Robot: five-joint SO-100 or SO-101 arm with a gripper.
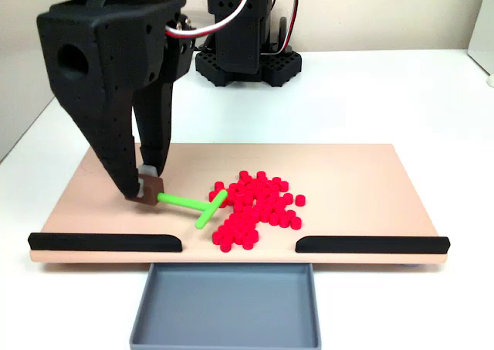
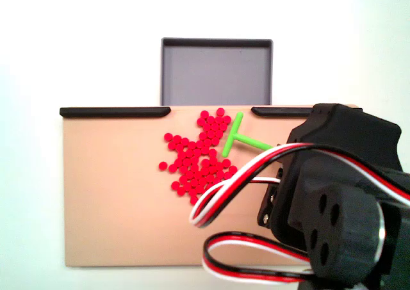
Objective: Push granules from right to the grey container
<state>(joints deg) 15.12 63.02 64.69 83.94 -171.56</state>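
Note:
The granules (image 1: 255, 207) form a loose red pile on the middle of the beige board (image 1: 370, 180), close to its front edge. My black gripper (image 1: 143, 183) stands left of them, shut on the brown block at the end of a green T-shaped stick (image 1: 193, 205). The stick's crossbar touches the pile's left side. The grey container (image 1: 224, 307) lies empty below the board's front edge, in line with the gap between two black strips. In the other fixed view the granules (image 2: 198, 162) lie just short of the container (image 2: 216, 72), with the green stick (image 2: 238, 139) on their right; the arm covers its handle end.
Black strips (image 1: 104, 242) (image 1: 372, 244) edge the board's front on both sides of the gap. The arm's base (image 1: 247, 56) stands behind the board on a white table. In the rear fixed view the arm and its cables (image 2: 333, 207) cover the board's (image 2: 109, 207) lower right.

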